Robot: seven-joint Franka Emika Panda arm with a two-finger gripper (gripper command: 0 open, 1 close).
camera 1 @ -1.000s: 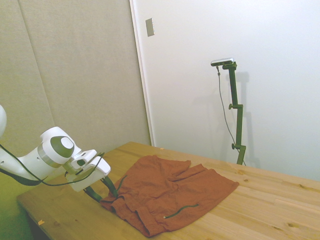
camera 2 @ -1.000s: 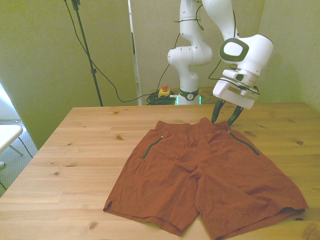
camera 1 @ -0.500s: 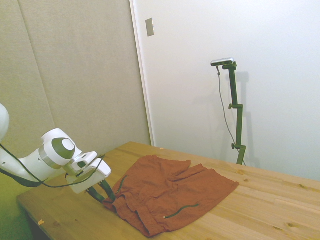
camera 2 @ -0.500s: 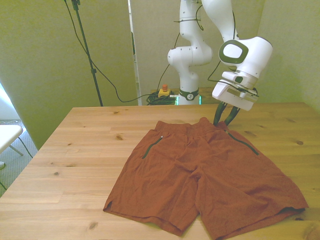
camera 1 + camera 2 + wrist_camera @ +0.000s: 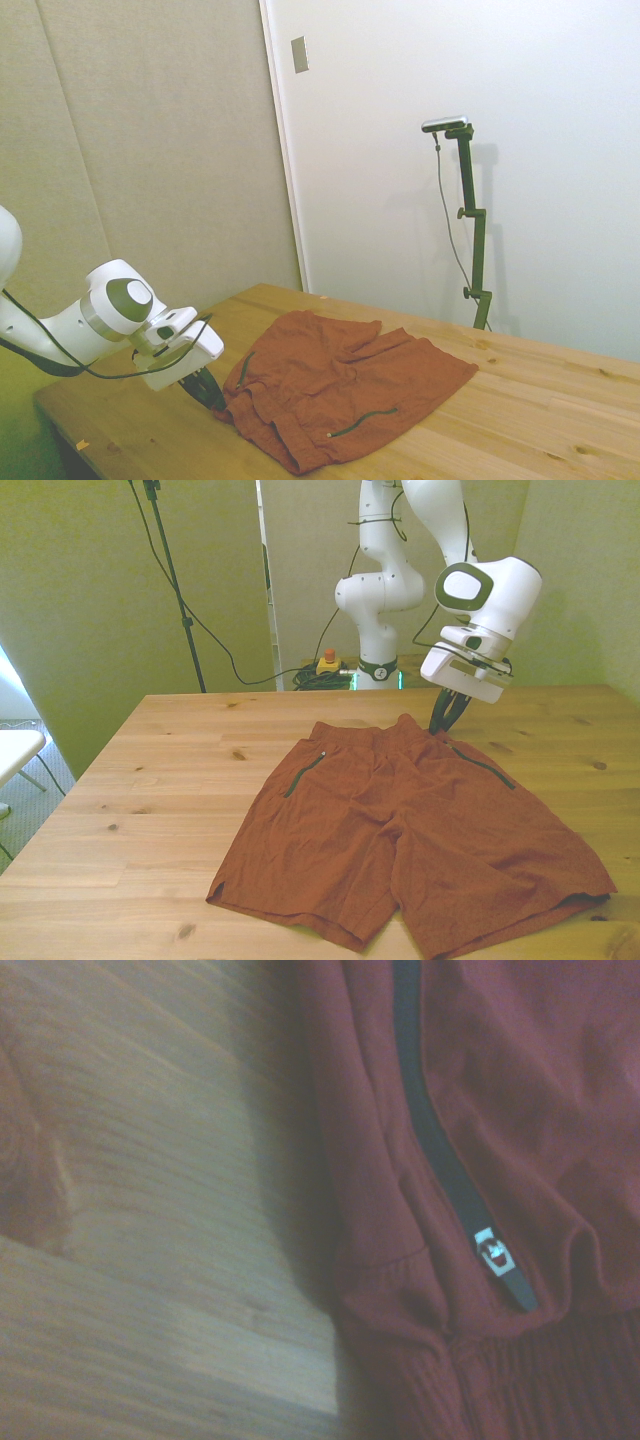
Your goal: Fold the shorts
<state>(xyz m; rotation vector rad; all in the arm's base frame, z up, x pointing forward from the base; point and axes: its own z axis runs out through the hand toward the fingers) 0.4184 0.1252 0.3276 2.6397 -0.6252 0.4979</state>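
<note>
Side view. Table (image 5: 520,400): pale wood, knotted. Shorts (image 5: 340,385): rust-orange, wrinkled, spread flat on the table; a dark green zipper line runs across the near leg, a second one sits by the waistband. Gripper (image 5: 207,392): hangs from the white arm, its dark fingers drawn together to a narrow point at the waistband corner of the shorts and touching the cloth there.

Front view. Shorts (image 5: 400,830): lying waistband toward the robot, both legs fanned out toward the table's near edge; the leg on the front view's right reaches closest to that edge. Two green pocket zippers slant away from the waistband, one on each half. Gripper (image 5: 444,716): at the waistband end on the front view's right, fingers pressed close with a small peak of the fabric between them, pinching the shorts' edge. Table (image 5: 150,810): bare wood surrounds the shorts on every side.

Wrist view. Shorts (image 5: 520,1090): fill the larger part, close and soft-focused. Zipper (image 5: 440,1150): dark strip ending in a small pale metal pull (image 5: 493,1251), just short of the ribbed waistband. Table (image 5: 150,1210): blurred wood grain beside the shorts' edge.
</note>
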